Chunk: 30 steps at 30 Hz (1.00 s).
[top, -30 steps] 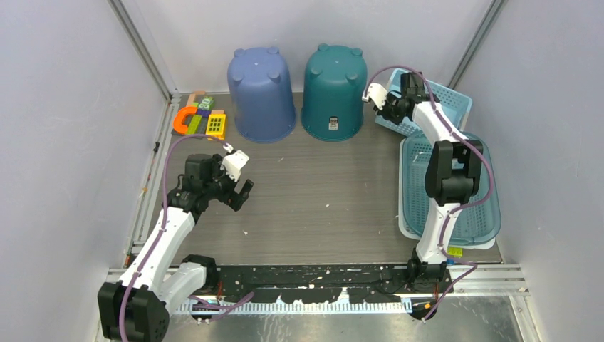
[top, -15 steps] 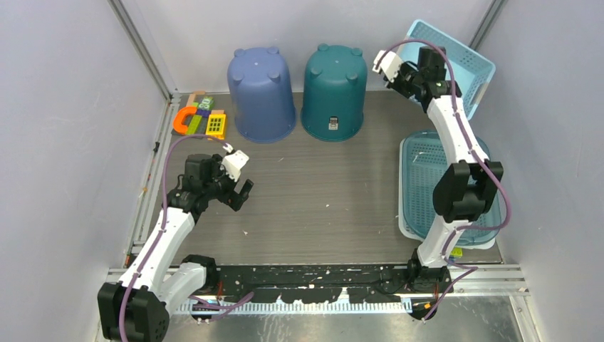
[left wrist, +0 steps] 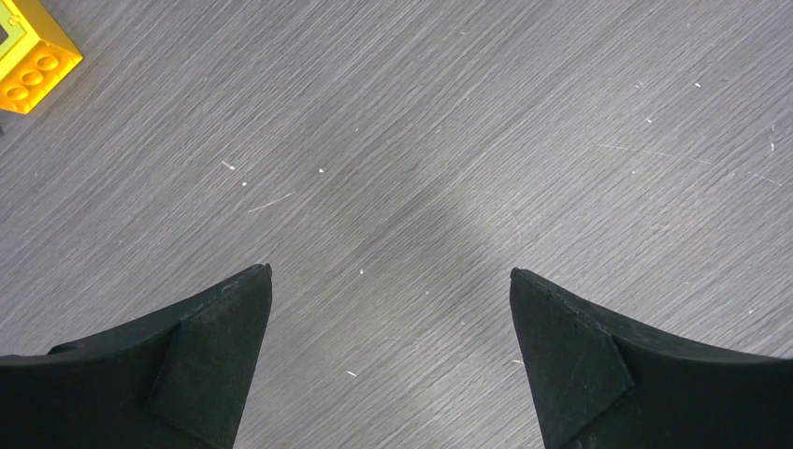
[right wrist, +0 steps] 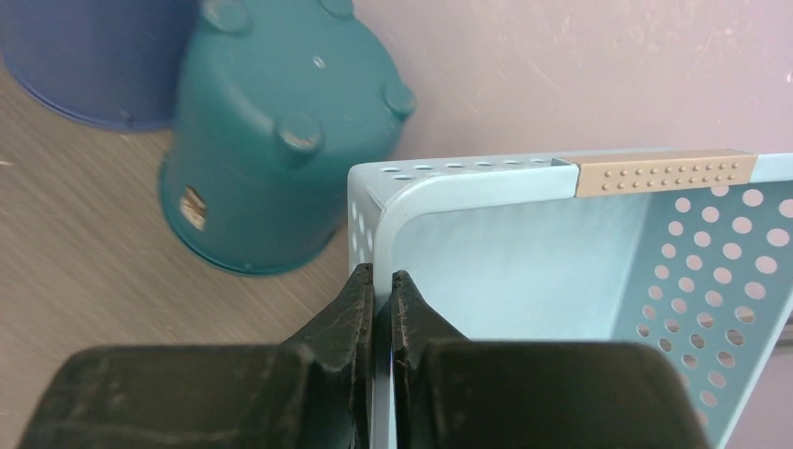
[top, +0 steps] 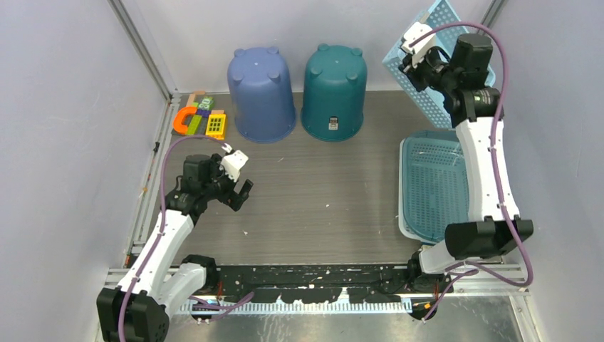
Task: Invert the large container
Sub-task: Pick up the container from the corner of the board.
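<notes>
My right gripper is shut on the rim of a light blue perforated basket. It holds the basket in the air at the back right corner, tipped steeply on its side. In the right wrist view my fingers pinch the rim near a corner, and the basket's inside faces the camera. A larger light blue basket lies flat on the table at the right, under my right arm. My left gripper is open and empty over bare table, its jaws wide apart in the left wrist view.
An upturned blue bucket and an upturned teal bucket stand at the back; the teal one is just left of the held basket. Coloured toy blocks lie at the back left, one yellow block near my left gripper. Walls close in on both sides.
My right arm has lifted the smaller basket off the table at the back right and tipped it from flat to steeply tilted. The left arm has not moved.
</notes>
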Available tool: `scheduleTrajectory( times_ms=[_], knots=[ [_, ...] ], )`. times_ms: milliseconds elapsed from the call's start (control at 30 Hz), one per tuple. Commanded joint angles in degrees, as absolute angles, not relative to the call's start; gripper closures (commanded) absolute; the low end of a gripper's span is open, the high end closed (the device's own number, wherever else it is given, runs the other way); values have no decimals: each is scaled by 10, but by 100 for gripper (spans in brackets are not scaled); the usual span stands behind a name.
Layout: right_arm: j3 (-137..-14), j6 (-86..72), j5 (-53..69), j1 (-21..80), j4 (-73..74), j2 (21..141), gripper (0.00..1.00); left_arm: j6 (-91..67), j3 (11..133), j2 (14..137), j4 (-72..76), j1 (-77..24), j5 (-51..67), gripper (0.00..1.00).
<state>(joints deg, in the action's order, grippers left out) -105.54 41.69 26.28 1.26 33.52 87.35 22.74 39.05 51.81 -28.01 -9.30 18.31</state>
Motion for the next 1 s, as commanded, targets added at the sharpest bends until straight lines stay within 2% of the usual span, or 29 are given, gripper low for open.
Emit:
scheduleTrajectory(
  times_ms=[0,267,433,667,867,967],
  knots=[
    [-1094,299,348,11,334,817,99,223,399,506,-276,-90,202,0],
    [-1120,128,497,14,330,782,99,222,399,498,-278,-90,203,0],
    [-1113,68,535,53,338,765,99,222,400,493,-280,-90,202,0],
    [-1036,189,429,240,467,738,99,221,401,490,-281,-89,203,0],
    [-951,221,300,399,470,758,99,221,402,483,-281,-86,195,0],
    [-918,228,244,443,445,785,99,222,404,474,-283,-84,187,0]
  ],
)
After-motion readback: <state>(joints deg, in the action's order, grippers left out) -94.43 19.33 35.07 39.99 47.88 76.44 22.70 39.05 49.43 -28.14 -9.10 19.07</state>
